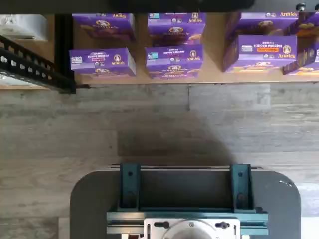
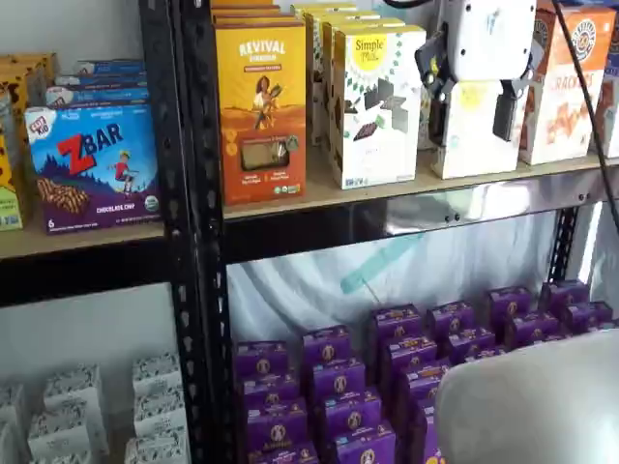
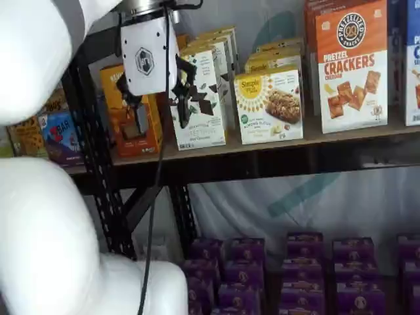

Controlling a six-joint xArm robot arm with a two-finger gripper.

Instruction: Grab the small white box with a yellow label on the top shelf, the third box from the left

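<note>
Wrist view looks down on grey plank floor [image 1: 164, 124], a dark mount with teal brackets [image 1: 187, 196] and rows of purple boxes [image 1: 174, 59] beside a black perforated upright [image 1: 30, 64]. Both shelf views show what that camera does not: the top shelf [image 2: 406, 217] and its goods.

Largest in a shelf view is the white arm [image 3: 39, 216], which fills the near side. It reaches up and over, so the wrist hangs straight down in front of the shelf. The top shelf's tan board and black rail [image 3: 262, 161] carry, in turn:

- an orange-yellow Revival box [image 2: 261, 106]
- a tall white Simple Mills box [image 2: 372, 106] printed with dark squares
- the small white box [image 3: 272, 105]
- an orange crackers box [image 3: 351, 65]

The small white box stands upright between the Simple Mills box and the crackers box, at the board's front edge.

In a shelf view the small white box [image 2: 471, 145] is partly covered by the white housing [image 2: 484, 34] above the jaws. Its yellow label shows between the black fingers [image 2: 505, 114]. Seen in a shelf view from the other side, the same housing [image 3: 146, 56] lies before the Revival box [image 3: 154, 134] instead.

The jaws are spread, with a plain gap between the fingers [image 3: 184, 98] in both shelf views, and they pinch nothing.
</note>
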